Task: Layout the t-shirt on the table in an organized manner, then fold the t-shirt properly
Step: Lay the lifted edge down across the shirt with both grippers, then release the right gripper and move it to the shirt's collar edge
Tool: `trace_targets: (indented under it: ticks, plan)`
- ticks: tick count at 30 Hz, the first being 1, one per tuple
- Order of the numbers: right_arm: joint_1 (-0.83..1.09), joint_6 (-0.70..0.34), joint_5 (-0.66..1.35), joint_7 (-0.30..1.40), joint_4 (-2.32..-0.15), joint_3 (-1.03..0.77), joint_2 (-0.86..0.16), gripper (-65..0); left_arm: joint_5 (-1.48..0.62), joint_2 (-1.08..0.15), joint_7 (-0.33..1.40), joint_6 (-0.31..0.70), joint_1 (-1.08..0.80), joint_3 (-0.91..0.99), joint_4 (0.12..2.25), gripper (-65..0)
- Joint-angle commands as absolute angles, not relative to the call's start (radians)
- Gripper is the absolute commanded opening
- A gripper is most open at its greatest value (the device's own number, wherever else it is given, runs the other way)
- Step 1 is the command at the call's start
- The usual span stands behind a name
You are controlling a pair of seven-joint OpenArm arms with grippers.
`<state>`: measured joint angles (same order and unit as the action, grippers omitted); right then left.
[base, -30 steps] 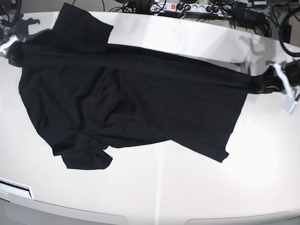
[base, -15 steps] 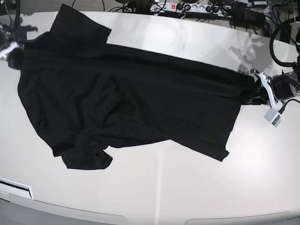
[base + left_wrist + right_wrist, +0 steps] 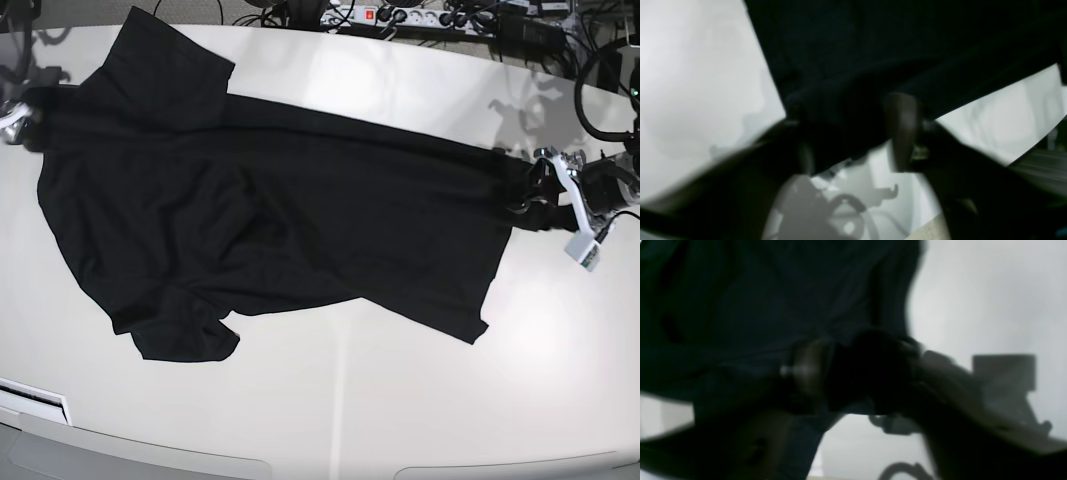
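Claws first: our left gripper is opening to let go of one hem corner of the single black t-shirt, our right gripper is letting go of its shoulder, and the shirt lies stretched across the one off-white table.

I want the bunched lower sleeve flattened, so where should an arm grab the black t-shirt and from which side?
Probably grip the t-shirt at the folded-under sleeve near the table's front edge, coming from that bare front side. The cloth there lies doubled and creased with loose edges, and both the left gripper and the right gripper are already opening to let go of opposite ends.
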<state>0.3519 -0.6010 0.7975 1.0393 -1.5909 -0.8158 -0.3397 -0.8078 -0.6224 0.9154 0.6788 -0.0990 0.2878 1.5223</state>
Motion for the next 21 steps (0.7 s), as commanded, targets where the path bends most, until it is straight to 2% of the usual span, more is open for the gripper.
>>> trace_targets:
  ticks: [1,4,9,16,21]
  plan:
    - [0.349,-0.595,0.815,1.034,-1.604,-0.825,-0.373,-22.7,-0.827,-0.641,0.897,0.658,-0.085,0.296,1.536,-23.5]
    - [0.350,-0.597,0.818,1.081,-1.604,-0.825,-0.385,-21.5,-0.820,-0.634,0.898,0.624,-0.088,0.296,1.536,-23.4]
    - [0.393,-0.622,0.977,1.206,-1.603,-0.825,-0.347,-21.5,-0.820,-0.612,0.897,0.624,-0.088,0.295,1.536,-23.4]
    - [0.505,-0.617,0.962,1.165,-1.603,-0.825,-0.245,-21.5,-0.820,-0.612,0.898,0.624,-0.088,0.295,1.536,-23.4]
    - [0.535,-0.568,0.846,1.065,-1.600,-0.825,-0.155,-21.5,-0.820,-0.612,0.898,0.624,-0.088,0.295,1.536,-23.4]
